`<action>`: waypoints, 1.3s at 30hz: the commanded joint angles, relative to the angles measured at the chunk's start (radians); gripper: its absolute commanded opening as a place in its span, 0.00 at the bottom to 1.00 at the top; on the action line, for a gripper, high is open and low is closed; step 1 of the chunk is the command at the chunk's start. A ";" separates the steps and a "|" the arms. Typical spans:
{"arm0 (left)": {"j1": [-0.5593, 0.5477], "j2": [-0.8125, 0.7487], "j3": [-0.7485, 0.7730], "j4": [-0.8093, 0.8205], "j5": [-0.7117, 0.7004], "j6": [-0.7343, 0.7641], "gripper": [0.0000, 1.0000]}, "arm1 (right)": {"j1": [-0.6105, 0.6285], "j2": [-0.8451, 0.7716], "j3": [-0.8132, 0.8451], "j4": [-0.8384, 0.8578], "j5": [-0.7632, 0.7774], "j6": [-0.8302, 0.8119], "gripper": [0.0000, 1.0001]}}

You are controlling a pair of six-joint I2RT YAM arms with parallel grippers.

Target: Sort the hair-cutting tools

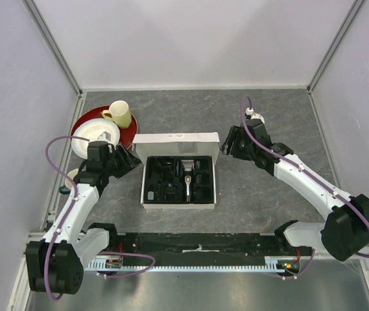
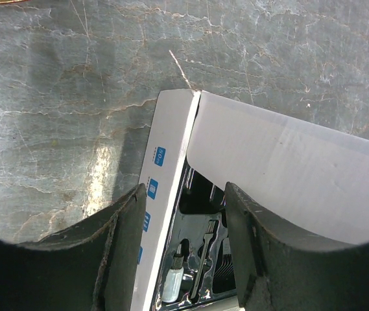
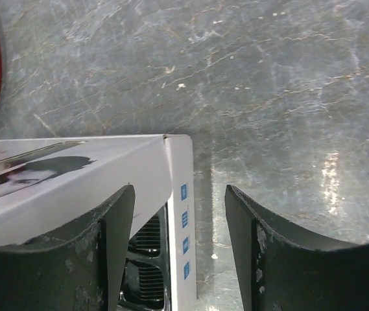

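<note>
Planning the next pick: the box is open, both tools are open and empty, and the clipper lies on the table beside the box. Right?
Not quite. The clipper lies inside the box, not beside it, as the top view shows. The rest holds: the box is open, and the left tool and right tool are open and empty.

Tabletop (image 1: 262, 194): grey stone-patterned surface, pale veins, fine scratches and light specks in wrist views. Back wall (image 1: 190, 39): plain white panel. Left wall (image 1: 15, 97) and right wall (image 1: 359, 97): same pale panels, faint lilac cast. Aluminium posts (image 1: 54, 46) slant up from both rear corners. Near edge: black rail (image 1: 158, 243) above slotted white strip (image 1: 190, 262); brushed metal sheet (image 1: 203, 291) below. Lighting even, diffuse; soft glare patch (image 2: 103, 168) on tabletop.
</note>
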 commanded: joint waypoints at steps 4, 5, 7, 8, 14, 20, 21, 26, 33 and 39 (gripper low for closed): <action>-0.001 -0.001 -0.005 0.039 0.044 -0.012 0.58 | 0.020 0.005 0.010 0.087 -0.158 -0.029 0.64; -0.001 -0.004 -0.005 0.037 0.044 -0.012 0.58 | 0.022 0.002 0.004 0.092 -0.174 -0.025 0.64; -0.001 -0.007 -0.007 0.039 0.045 -0.014 0.58 | 0.031 -0.008 -0.010 0.101 -0.183 -0.022 0.64; -0.001 -0.007 -0.007 0.037 0.045 -0.014 0.58 | 0.033 -0.010 -0.015 0.104 -0.195 -0.022 0.64; -0.001 -0.009 -0.011 0.037 0.045 -0.015 0.58 | 0.045 -0.011 -0.050 0.103 -0.198 -0.002 0.62; -0.001 -0.012 -0.017 0.037 0.047 -0.017 0.58 | 0.045 -0.036 -0.079 0.089 -0.152 0.002 0.61; -0.001 -0.015 -0.020 0.036 0.047 -0.017 0.58 | 0.045 -0.039 -0.081 0.086 -0.148 0.002 0.61; -0.001 -0.027 -0.027 0.028 0.036 -0.022 0.58 | 0.045 -0.056 -0.090 0.063 -0.096 -0.001 0.61; -0.001 -0.062 0.010 -0.036 -0.076 -0.032 0.58 | 0.045 -0.091 -0.026 0.005 0.108 0.019 0.63; -0.001 -0.110 0.047 -0.060 -0.162 -0.049 0.59 | 0.045 -0.079 0.036 0.157 0.033 -0.002 0.66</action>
